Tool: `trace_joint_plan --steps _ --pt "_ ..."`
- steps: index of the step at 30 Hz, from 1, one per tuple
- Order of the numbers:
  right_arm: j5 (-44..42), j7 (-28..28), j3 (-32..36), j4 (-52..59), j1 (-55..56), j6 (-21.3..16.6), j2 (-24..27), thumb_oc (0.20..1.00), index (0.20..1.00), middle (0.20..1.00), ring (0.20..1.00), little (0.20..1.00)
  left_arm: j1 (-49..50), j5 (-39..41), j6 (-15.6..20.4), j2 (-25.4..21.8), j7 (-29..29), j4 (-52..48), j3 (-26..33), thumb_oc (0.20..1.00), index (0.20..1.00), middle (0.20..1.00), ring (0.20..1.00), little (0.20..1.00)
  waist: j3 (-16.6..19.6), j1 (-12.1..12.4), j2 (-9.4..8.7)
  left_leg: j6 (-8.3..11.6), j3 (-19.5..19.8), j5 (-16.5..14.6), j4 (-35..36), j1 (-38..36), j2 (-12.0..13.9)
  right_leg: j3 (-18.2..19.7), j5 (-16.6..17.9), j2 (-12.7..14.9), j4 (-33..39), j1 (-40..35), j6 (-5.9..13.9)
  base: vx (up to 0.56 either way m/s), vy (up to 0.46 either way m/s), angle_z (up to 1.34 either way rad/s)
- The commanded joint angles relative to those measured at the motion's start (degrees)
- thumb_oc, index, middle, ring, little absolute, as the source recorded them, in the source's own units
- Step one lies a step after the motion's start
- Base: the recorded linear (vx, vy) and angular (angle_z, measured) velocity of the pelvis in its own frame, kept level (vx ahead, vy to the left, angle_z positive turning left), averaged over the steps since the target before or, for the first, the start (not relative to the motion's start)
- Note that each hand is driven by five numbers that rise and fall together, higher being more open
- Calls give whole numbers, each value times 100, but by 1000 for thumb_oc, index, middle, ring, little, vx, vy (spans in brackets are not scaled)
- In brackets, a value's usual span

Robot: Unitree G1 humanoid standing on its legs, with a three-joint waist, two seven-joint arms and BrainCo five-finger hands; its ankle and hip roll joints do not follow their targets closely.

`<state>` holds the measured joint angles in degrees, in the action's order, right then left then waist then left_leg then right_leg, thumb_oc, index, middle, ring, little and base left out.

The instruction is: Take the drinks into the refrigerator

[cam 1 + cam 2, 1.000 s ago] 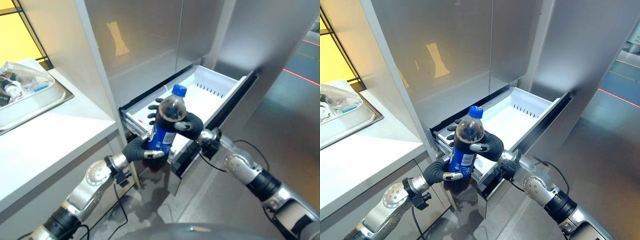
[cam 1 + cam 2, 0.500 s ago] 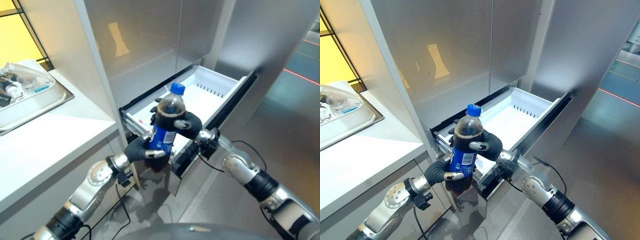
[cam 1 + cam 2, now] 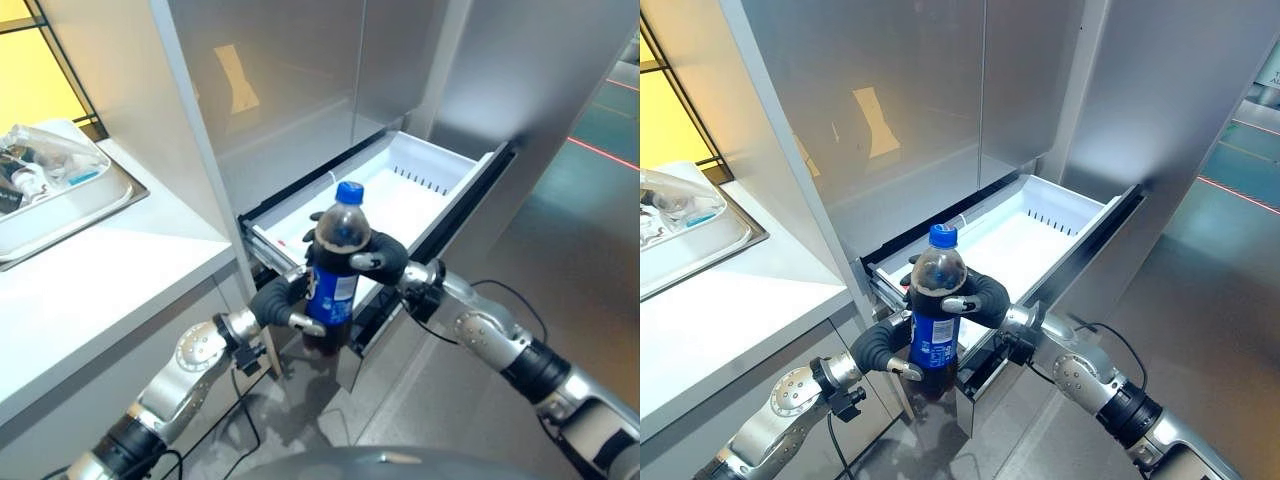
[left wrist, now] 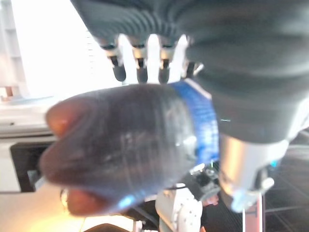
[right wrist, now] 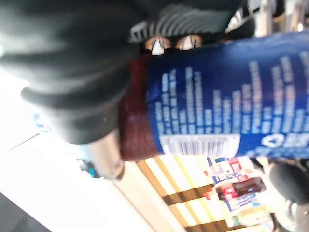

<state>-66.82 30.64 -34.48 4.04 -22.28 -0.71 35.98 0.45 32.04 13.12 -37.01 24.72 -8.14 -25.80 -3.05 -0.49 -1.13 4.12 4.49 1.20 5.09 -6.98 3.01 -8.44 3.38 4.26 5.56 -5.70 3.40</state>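
Only my right robot hand [image 3: 375, 255] clasps the upright cola bottle [image 3: 332, 270]: full, probably heavy, slick plastic; grip mid-body.

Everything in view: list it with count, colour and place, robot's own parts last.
Cola bottle: one, dark drink, blue cap and label, upright in the right hand in front of the open drawer.
Drawer: one, white inside, pulled out of the refrigerator's lower part.
Refrigerator: one, steel grey, upper doors closed.
Counter: one, white, on the left.
Tray: one, metal, on the counter, holding clear plastic-wrapped items.
Left hand: open beside the bottle's lower part.
Right hand: curled round the bottle's upper part.
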Motion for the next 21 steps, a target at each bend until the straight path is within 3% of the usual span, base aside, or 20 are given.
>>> trace_joint_plan --steps 1,15,21 --pt "-189 -126 935 150 -565 -727 29 200 200 200 200 200 -230 491 314 -55 2 -74 374 1000 1000 1000 1000 1000 -9 24 -217 -421 406 -270 -85 177 -305 -259 -570 -3 -404 -155 18 37 -11 0" --pt "-79 -595 1876 -36 -966 -1229 1267 200 200 200 200 200 391 479 233 -146 -195 288 720 1000 1000 1000 1000 1000 -85 8 -331 -440 244 -324 -163 318 -293 -107 -586 -49 -488 49 72 4 2 -1" --pt "157 -841 2816 238 -292 -1515 1517 200 200 200 200 200 872 568 502 295 -552 298 1661 1000 1000 1000 1000 1000 -221 55 -447 -453 210 -334 -301 595 -309 -76 -590 -48 -553 289 88 2 2 -7"
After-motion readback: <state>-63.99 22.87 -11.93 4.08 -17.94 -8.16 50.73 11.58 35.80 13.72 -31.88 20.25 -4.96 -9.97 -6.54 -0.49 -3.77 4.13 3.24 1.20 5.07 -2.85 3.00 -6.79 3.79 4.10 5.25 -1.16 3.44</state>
